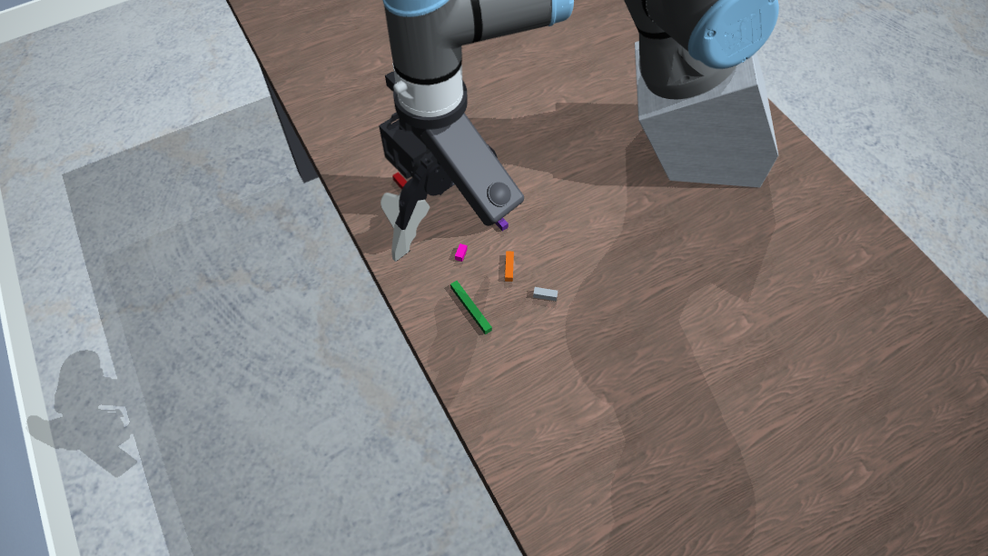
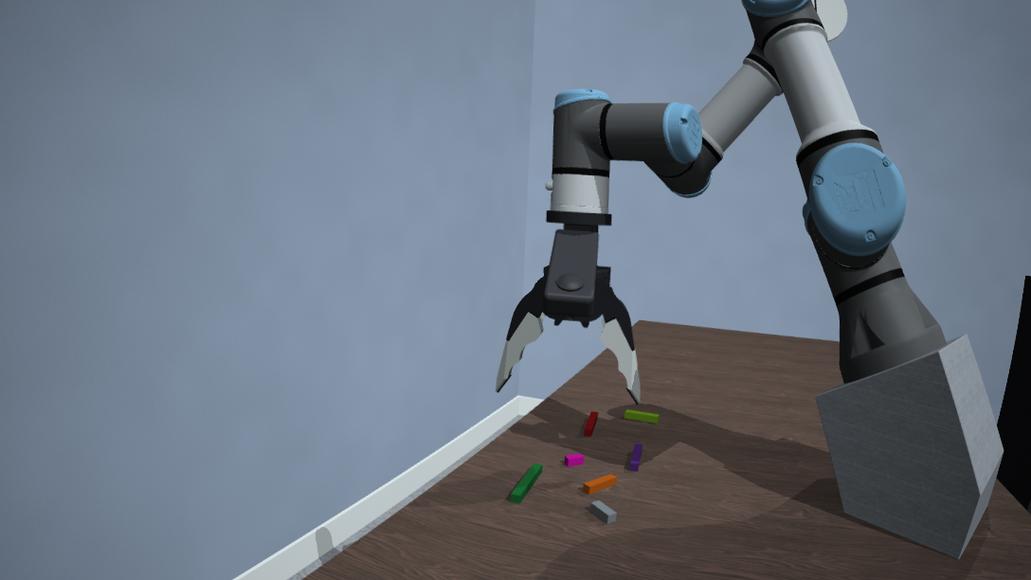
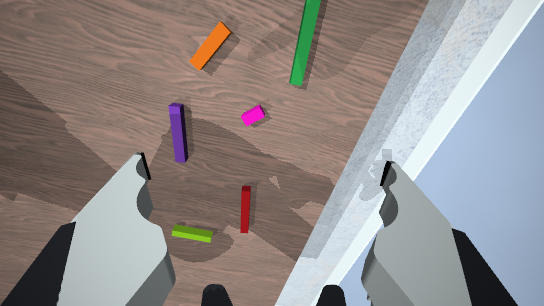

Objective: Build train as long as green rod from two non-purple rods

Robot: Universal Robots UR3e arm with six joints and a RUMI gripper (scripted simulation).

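The tabletop (image 1: pixel 690 359) is brown wood with wavy grain, matt. The floor (image 1: pixel 207 311) looks like rough, mottled grey concrete. The arm's pedestal (image 2: pixel 908 462) has a brushed-metal finish. The arm's joint caps (image 2: pixel 858 198) look like smooth blue plastic. The rods, such as the green rod (image 1: pixel 470 306), are plain, smooth and matt.

Seven rods (image 2: pixel 599 483), seemingly one of each colour.

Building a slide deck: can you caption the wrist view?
Open, empty end effector hovers above lime, red, purple, magenta, orange and green rods.
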